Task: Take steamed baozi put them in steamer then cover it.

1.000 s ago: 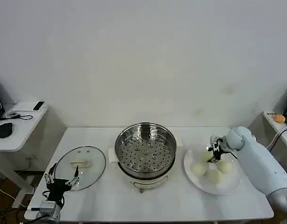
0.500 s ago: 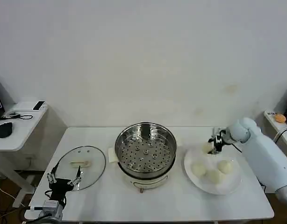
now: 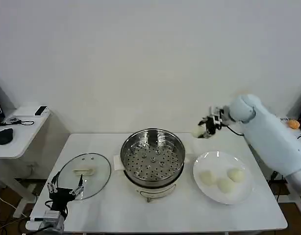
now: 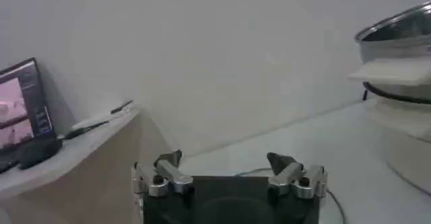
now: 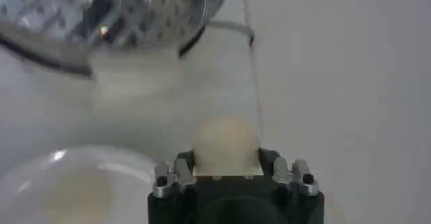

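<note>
Lifted off the flat white plate [image 3: 222,196] since a second ago, the right gripper [image 3: 205,128] now hangs in the air between the plate and the round shiny stainless-steel steamer [image 3: 153,157], its fingers pinching one small cream-white steamed baozi [image 3: 198,131]. Half a second ago it was just above the plate's far rim; now it is higher and nearer the steamer.

From the head view, three more round cream-white buns lie on the plate [image 3: 208,177], [image 3: 224,185], [image 3: 235,174], close together and to the right of the steamer. The steamer stands on its white base at the middle of the white table [image 3: 116,208], its perforated tray bare. The round clear glass cover [image 3: 85,175] with its pale oblong handle lies flat on the table left of the steamer. The left gripper [image 3: 65,187] hovers at the cover's near edge, fingers spread, holding nothing; it has barely moved.

In the left wrist view, the left gripper [image 4: 227,167] shows its two dark fingertips well apart, with the steamer's rim [image 4: 397,33] off to one side and a side table with a screen [image 4: 23,105] farther away.

In the right wrist view, the right gripper [image 5: 226,158] clamps the pale bun [image 5: 227,136] between its fingers, above the table, with the steamer [image 5: 121,10] beyond and the plate's rim [image 5: 60,159] close by.
</note>
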You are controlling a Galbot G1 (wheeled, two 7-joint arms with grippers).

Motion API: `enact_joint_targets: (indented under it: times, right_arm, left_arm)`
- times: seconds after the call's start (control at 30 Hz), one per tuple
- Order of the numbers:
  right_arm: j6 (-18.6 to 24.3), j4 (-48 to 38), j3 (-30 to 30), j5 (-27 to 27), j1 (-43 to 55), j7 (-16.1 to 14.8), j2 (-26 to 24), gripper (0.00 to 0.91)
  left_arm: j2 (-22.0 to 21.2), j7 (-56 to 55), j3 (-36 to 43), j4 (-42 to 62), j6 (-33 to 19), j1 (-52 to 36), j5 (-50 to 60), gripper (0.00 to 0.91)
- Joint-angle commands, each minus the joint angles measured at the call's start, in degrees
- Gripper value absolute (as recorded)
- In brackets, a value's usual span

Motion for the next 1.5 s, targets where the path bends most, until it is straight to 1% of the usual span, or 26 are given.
enact_joint_targets:
  times: [0.03, 0.07, 0.1, 0.17, 0.2, 0.23, 0.27, 0.3, 0.4, 0.47, 0.53, 0.57, 0.6, 0.67, 0.73, 0.8, 0.83, 0.9, 0.93, 1.0, 1.07, 1.13, 1.2, 1.5]
  right_arm:
    - [6.91, -2.37, -4.7, 6.25, 7.84, -0.63, 3.71, 0.645]
    - [12.87, -3.63, -4.71, 6.72, 8.3, -1.64, 4.83, 0.645]
    - [15.16, -4.29, -4.94, 6.63, 8.45, -1.39, 5.29, 0.645]
    - [18.73, -3.85, -6.22, 6.08, 8.78, 1.29, 6.64, 0.645]
    - [19.54, -3.14, -6.67, 6.1, 8.87, 1.89, 6.67, 0.655]
    - [20.97, -2.34, -7.44, 5.97, 8.96, 2.41, 6.73, 0.645]
    - [23.27, -1.27, -8.51, 5.27, 9.19, 2.71, 6.9, 0.645]
    - [24.09, -0.57, -9.07, 4.57, 9.37, 2.7, 6.96, 0.645]
    - [28.05, 2.02, -13.23, -0.15, 11.24, 3.88, 6.97, 0.645]
    - [32.1, 3.38, -16.54, -3.89, 12.18, 4.56, 7.2, 0.645]
    - [34.89, 4.6, -18.8, -5.03, 12.69, 4.88, 7.29, 0.645]
    - [36.02, 5.41, -19.76, -5.56, 12.76, 5.15, 7.32, 0.645]
    - [36.2, 5.67, -19.88, -6.11, 12.8, 5.51, 7.34, 0.645]
    - [39.18, 7.32, -20.52, -9.64, 12.65, 5.73, 7.97, 0.645]
    - [40.95, 8.47, -21.18, -13.88, 12.42, 6.36, 8.32, 0.645]
    - [42.04, 9.05, -22.03, -15.93, 12.48, 6.62, 8.41, 0.655]
    - [42.93, 9.62, -22.62, -18.9, 12.42, 7.25, 8.55, 0.655]
    - [44.05, 9.99, -23.36, -20.61, 11.87, 7.48, 8.69, 0.655]
    - [43.95, 10.04, -23.71, -20.66, 11.68, 7.84, 8.67, 0.655]
    - [44.6, 9.92, -24.6, -21.64, 11.18, 9.1, 8.77, 0.655]
    - [45.67, 9.79, -24.08, -23.5, 10.76, 9.0, 9.22, 0.655]
    - [46.39, 9.69, -23.7, -26.48, 10.29, 8.51, 9.67, 0.655]
    - [46.79, 9.38, -23.84, -27.94, 10.06, 8.52, 9.95, 0.655]
    - [46.83, 7.6, -24.38, -29.08, 7.86, 7.87, 12.25, 0.655]
  left_arm:
    - [-0.03, 0.06, -0.47, 0.0, 0.09, 0.04, 0.08, 0.907]
    - [0.02, 0.09, -0.8, 0.05, 0.19, 0.13, 0.09, 0.907]
    - [0.05, 0.08, -0.98, 0.04, 0.29, 0.2, 0.07, 0.907]
    - [0.02, 0.07, -1.41, -0.11, 0.41, 0.47, 0.05, 0.907]
    - [-0.01, 0.06, -1.48, -0.17, 0.46, 0.56, 0.06, 0.907]
    - [-0.05, 0.08, -1.54, -0.29, 0.52, 0.72, 0.1, 0.907]
    - [-0.14, 0.12, -1.58, -0.44, 0.63, 0.89, 0.14, 0.907]
    - [-0.22, 0.14, -1.62, -0.53, 0.67, 0.97, 0.22, 0.907]
    - [-0.54, 0.24, -1.97, -1.0, 0.82, 1.4, 0.59, 0.907]
    - [-0.79, 0.3, -2.32, -1.29, 0.95, 1.77, 0.78, 0.907]
    - [-0.96, 0.3, -2.55, -1.38, 0.94, 2.04, 1.08, 0.907]
    - [-1.14, 0.29, -2.72, -1.44, 0.94, 2.14, 1.22, 0.907]
    - [-1.27, 0.29, -2.84, -1.48, 0.95, 2.19, 1.33, 0.907]
    - [-1.63, 0.33, -3.17, -1.7, 1.01, 2.37, 1.71, 0.907]
    - [-1.87, 0.39, -3.28, -1.92, 1.06, 2.53, 2.0, 0.907]
    - [-2.04, 0.51, -3.35, -2.15, 1.1, 2.67, 2.16, 0.907]
    - [-2.08, 0.5, -3.37, -2.16, 1.11, 2.69, 2.18, 0.907]
    - [-2.23, 0.51, -3.45, -2.06, 1.08, 2.69, 2.63, 0.907]
    - [-2.29, 0.44, -3.45, -2.02, 1.07, 2.73, 2.63, 0.907]
    - [-2.44, 0.41, -3.38, -1.92, 0.99, 2.75, 2.61, 0.907]
    - [-2.58, 0.43, -3.28, -1.85, 1.04, 2.69, 2.66, 0.907]
    - [-2.47, 0.51, -3.21, -1.91, 1.08, 2.7, 2.69, 0.907]
    - [-2.37, 0.57, -3.32, -2.02, 1.2, 2.69, 2.7, 0.907]
    - [-2.1, 0.65, -3.67, -2.17, 1.37, 3.1, 2.21, 0.907]
